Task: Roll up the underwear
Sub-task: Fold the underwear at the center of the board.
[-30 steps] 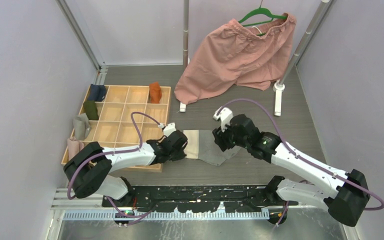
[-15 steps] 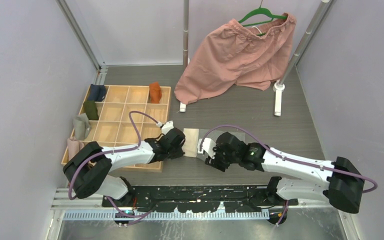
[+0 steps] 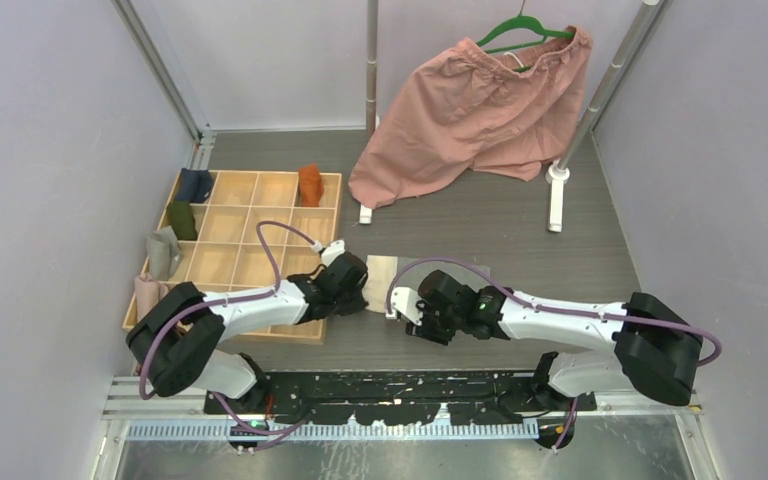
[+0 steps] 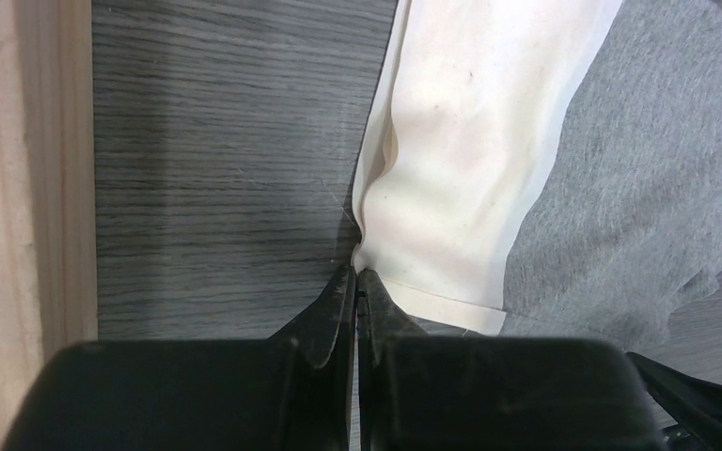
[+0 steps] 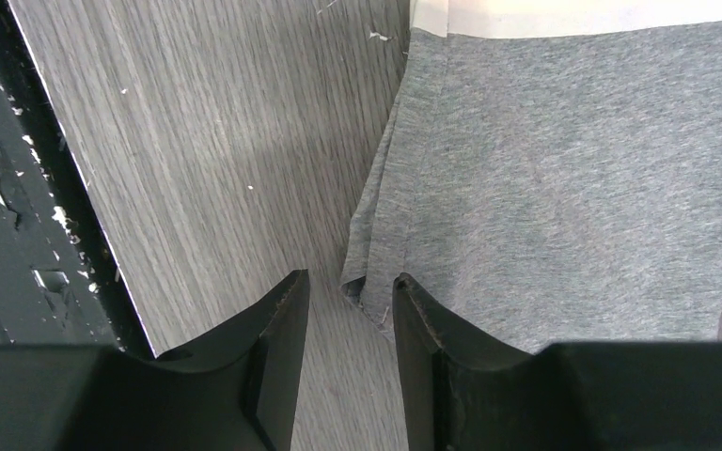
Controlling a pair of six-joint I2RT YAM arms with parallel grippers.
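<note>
Wooden tray (image 3: 260, 173) holds rust-orange underwear (image 3: 309, 185) — left fingers (image 4: 337, 315) pinch grey underwear (image 4: 620, 169), right fingers (image 5: 282, 319) spread astride its hem.

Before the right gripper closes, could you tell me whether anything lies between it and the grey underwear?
Nothing visible does. The right gripper stands open with a corner of the grey underwear between its fingers, and only the table shows beside it.
</note>
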